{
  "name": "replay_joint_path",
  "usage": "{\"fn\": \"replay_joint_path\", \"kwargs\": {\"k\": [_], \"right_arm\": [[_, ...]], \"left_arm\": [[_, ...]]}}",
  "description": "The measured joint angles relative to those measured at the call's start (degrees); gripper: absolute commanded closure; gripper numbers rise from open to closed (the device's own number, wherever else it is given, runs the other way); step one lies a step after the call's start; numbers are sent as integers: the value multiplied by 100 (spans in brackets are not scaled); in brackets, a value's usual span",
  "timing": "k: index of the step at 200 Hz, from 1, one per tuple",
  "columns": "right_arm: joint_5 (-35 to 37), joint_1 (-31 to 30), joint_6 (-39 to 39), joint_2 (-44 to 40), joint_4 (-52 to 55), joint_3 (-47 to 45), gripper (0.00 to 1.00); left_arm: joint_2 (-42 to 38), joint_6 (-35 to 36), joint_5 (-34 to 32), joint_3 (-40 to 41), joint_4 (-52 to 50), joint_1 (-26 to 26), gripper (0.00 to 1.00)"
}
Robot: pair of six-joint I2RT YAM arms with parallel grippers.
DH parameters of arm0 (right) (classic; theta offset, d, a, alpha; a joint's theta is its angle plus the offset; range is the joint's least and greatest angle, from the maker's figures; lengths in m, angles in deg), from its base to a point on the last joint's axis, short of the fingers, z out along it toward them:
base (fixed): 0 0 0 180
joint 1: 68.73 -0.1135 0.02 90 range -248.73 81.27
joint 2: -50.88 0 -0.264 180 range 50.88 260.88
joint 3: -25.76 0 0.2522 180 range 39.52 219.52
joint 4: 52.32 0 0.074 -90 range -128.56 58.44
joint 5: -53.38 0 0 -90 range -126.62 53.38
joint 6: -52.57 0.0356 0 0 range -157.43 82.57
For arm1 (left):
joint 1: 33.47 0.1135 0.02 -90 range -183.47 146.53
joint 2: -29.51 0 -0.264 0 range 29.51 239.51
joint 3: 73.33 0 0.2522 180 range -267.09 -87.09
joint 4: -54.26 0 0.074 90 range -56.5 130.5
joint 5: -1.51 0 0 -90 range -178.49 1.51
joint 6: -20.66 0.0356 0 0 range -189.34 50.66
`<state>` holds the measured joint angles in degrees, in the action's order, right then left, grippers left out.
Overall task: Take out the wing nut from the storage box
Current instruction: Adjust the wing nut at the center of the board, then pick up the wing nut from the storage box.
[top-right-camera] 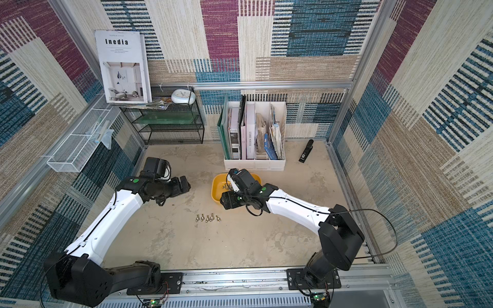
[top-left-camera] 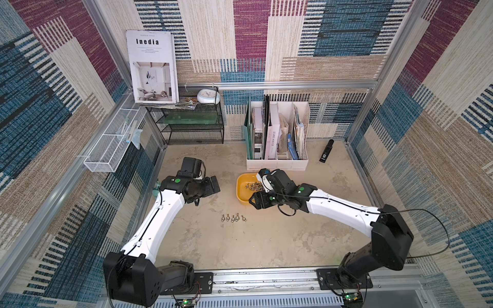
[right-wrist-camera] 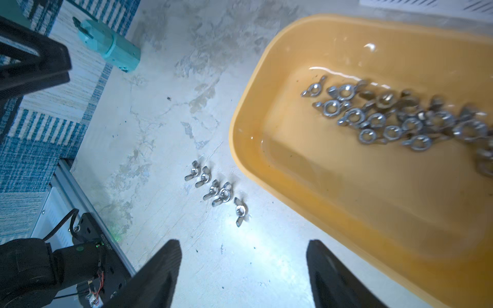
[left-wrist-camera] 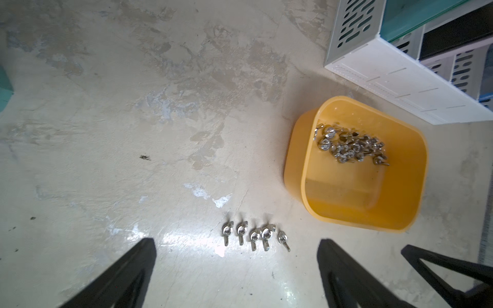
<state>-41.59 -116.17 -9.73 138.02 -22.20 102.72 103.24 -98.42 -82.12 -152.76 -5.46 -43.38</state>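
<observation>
Five wing nuts (left-wrist-camera: 255, 237) lie side by side in a short row on the mottled tabletop (top-left-camera: 213, 240), near the storage box (left-wrist-camera: 296, 165) but apart from it. Behind the box we see a white file holder (top-left-camera: 277, 163) packed with books and folders, a black stapler (top-left-camera: 326, 151) off to its side, and a black wire shelf (top-left-camera: 194, 128) against the back wall. In both top views the right arm's wrist hangs over the box and hides part of it. The box, a shallow yellow-orange tub with rounded corners, holds a heap of wing nuts (left-wrist-camera: 352, 148) in the half nearer the file holder. They are small and silvery, each a ring with two flat wings. The left gripper (left-wrist-camera: 237, 240) is spread wide and holds nothing, off to the box's side. The right gripper (right-wrist-camera: 243, 241) also has its jaws apart and empty, by the box's near edge.
</observation>
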Motion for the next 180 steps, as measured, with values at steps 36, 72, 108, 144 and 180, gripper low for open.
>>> {"fn": "replay_joint_path", "kwargs": {"k": [36,72,108,144,180], "right_arm": [[221,352,-181,-507,-22,-299,1],[258,776,-422,-758,-44,-485,1],[243,1300,-586,-1047,-111,-651,1],[-35,1628,-721,-1069,-155,-638,1],[-466,1733,-863,-1073,-225,-632,1]], "left_arm": [[313,-203,197,-144,201,-179,12],[938,-367,238,-566,264,-658,31],[1788,-310,256,-1067,317,-1237,45],[2612,138,164,-1694,238,-1672,59],[3453,625,-138,-2282,116,-1797,63]]}}
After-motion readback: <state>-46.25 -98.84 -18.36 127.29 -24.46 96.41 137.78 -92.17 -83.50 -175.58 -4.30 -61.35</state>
